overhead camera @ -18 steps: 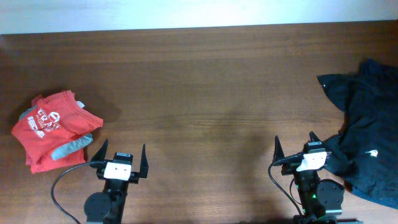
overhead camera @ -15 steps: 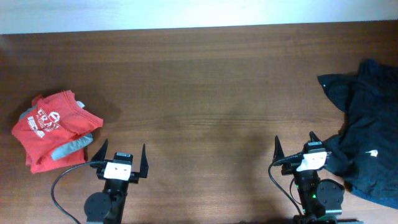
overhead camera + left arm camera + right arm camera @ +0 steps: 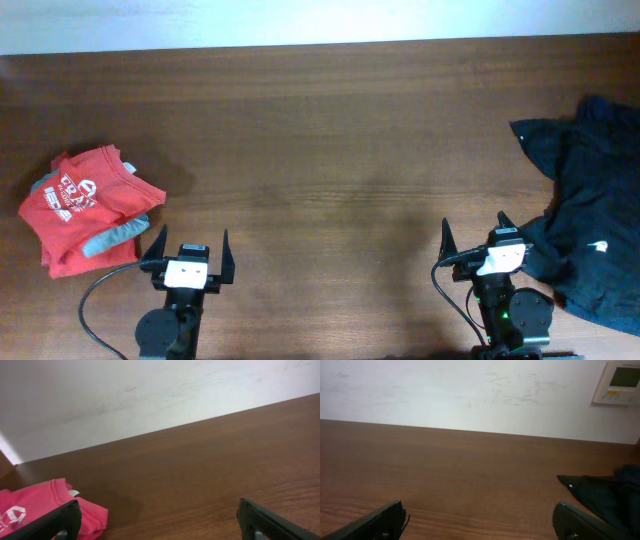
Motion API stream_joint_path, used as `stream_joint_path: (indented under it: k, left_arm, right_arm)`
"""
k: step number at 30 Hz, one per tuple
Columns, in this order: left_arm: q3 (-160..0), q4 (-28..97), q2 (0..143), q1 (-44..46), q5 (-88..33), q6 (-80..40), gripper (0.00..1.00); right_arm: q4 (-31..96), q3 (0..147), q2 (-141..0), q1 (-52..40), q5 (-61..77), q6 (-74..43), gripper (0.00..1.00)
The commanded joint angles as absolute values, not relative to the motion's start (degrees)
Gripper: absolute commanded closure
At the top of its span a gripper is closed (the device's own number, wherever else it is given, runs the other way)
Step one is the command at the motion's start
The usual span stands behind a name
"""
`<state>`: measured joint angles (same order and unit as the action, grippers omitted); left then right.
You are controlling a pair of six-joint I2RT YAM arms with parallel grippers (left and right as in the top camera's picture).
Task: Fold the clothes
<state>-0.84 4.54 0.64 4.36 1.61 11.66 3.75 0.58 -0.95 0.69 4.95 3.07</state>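
A red tee with white print lies crumpled at the table's left, over a grey cloth. It also shows low on the left in the left wrist view. A blackish shirt with a tiny white logo is spread loosely at the right edge, and its tip appears in the right wrist view. My left gripper stands open near the front edge, just right of the red tee, holding nothing. My right gripper is open and empty too, its right finger beside the dark shirt's hem.
Bare brown wood stretches between the two garments. A white wall runs along the table's far edge, with a small control panel on it. A black cable loops left of the left arm's base.
My left gripper has shifted slightly to the left, towards the red tee. The right arm and both garments have not moved.
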Motion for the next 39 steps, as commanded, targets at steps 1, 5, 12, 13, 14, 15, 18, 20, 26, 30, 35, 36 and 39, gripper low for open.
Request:
stream_joint_path:
  k: [1,5,12,13,14,15,18,20,26,30,35,36,39]
  left_arm:
    - [-0.54,4.54,0.34,3.97,3.25,11.2,0.01]
    - [-0.54,4.51,0.34,3.97,3.38,11.22,0.01]
    - [-0.54,4.47,0.34,3.97,3.25,11.2,0.01]
    - [-0.54,4.54,0.34,3.97,3.25,11.2,0.01]
    - [-0.54,4.54,0.34,3.97,3.25,11.2,0.01]
    - [-0.54,4.56,0.34,3.97,3.25,11.2,0.01]
    - [-0.54,4.6,0.34,3.97,2.63,11.16,0.01]
    - [-0.54,4.62,0.36,3.97,2.61,11.18,0.01]
    - [-0.54,4.62,0.36,3.97,2.37,11.16,0.01]
    - [-0.54,4.6,0.36,3.97,2.42,11.18,0.01]
    - [-0.6,4.58,0.36,3.97,2.57,10.83,0.01]
    - [-0.8,4.8,0.36,3.97,3.11,9.34,0.01]
    - [-2.85,6.9,0.36,3.97,3.95,3.99,0.01]
  right_arm:
    - [4.1,0.32,-0.73,0.38,4.29,3.09,0.01]
    - [4.12,0.32,-0.73,0.38,4.25,2.96,0.01]
    - [4.12,0.32,-0.73,0.38,4.21,2.96,0.01]
    - [4.12,0.32,-0.73,0.38,4.21,2.96,0.01]
    - [4.12,0.32,-0.73,0.38,4.21,2.96,0.01]
    - [4.12,0.32,-0.73,0.38,4.23,2.96,0.02]
    - [4.1,0.32,-0.73,0.38,4.23,2.96,0.01]
    - [4.12,0.32,-0.73,0.38,4.21,2.96,0.01]
    - [4.12,0.32,-0.73,0.38,4.14,2.96,0.01]
    - [4.14,0.32,-0.73,0.38,3.79,2.96,0.01]
    - [4.14,0.32,-0.73,0.38,3.7,2.92,0.01]
    - [4.1,0.32,-0.73,0.38,3.25,2.59,0.01]
    - [4.12,0.75,-0.73,0.38,-0.47,-5.21,0.01]
